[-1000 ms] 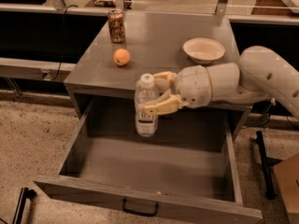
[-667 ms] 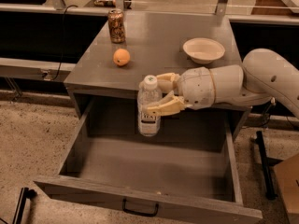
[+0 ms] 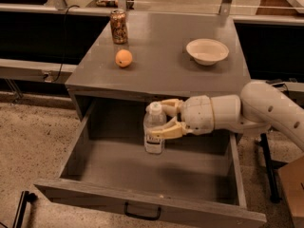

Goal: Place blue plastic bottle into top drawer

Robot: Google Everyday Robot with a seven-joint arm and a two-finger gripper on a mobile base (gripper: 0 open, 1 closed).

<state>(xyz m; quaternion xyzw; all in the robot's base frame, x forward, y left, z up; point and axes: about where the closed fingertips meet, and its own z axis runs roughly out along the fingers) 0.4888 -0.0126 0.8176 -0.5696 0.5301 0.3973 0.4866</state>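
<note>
The blue plastic bottle (image 3: 154, 129) is clear with a white cap and a white label. It stands upright inside the open top drawer (image 3: 142, 203), near the back middle. I cannot tell if its base touches the drawer floor. My gripper (image 3: 164, 119) reaches in from the right and its tan fingers (image 3: 168, 129) are shut on the bottle's upper half. The drawer is pulled far out, its dark handle (image 3: 141, 213) at the front.
On the grey cabinet top (image 3: 161, 70) stand a brown patterned can (image 3: 118, 26), an orange (image 3: 124, 58) and a white bowl (image 3: 207, 50). My white arm (image 3: 266, 110) crosses the drawer's right side. A cardboard box (image 3: 292, 189) sits at the right.
The gripper has carried the bottle down and a little to the right, deeper into the open drawer. The grip is unchanged.
</note>
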